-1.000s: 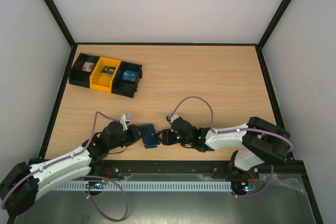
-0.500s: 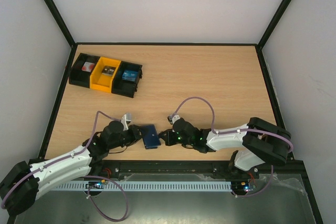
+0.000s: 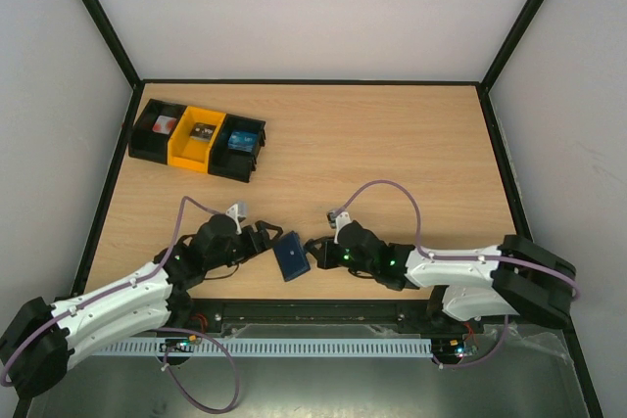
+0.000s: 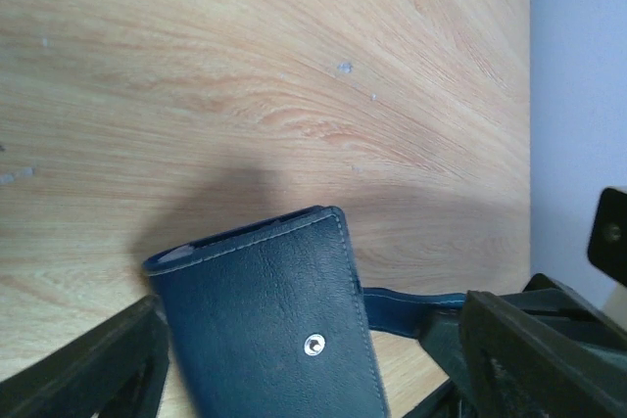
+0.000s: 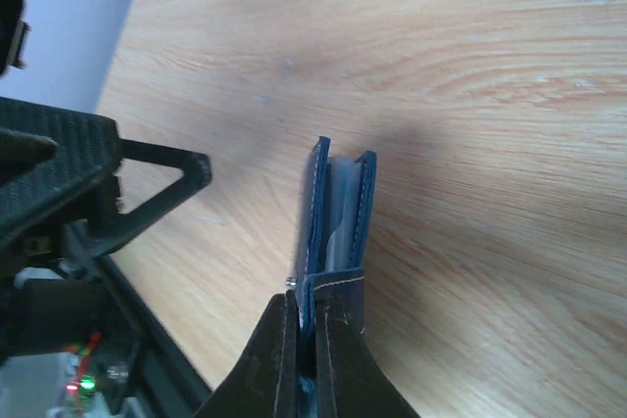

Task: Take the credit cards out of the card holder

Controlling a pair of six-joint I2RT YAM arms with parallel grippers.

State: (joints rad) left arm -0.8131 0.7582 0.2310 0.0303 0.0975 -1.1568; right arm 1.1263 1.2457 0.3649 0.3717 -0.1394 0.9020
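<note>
One card holder [image 4: 269, 330], dark blue, sits near the front edge of the wooden table [image 3: 392, 144], between the two grippers and tilted rather than lying flat. Whether it touches the wood cannot be told. The right gripper [image 5: 309, 315] is pinched closed on the near end of it, its two fingers pressed together over the blue strap. From that wrist view the holder is seen edge-on: two blue covers slightly parted with a paler grey layer between them, and no separate cards can be counted there. The left gripper [image 3: 266, 242] is spread wide, its two fingers [image 4: 93, 369] standing either side of the holder, the left one just beside it and the right one apart. The cover facing the left wrist carries one small metal stud [image 4: 313, 345], and one thin blue strap [image 4: 402, 296] runs off its side. At the far left of the table stands one row of three bins [image 3: 199, 139], black, yellow, black, each with one small item inside
</note>
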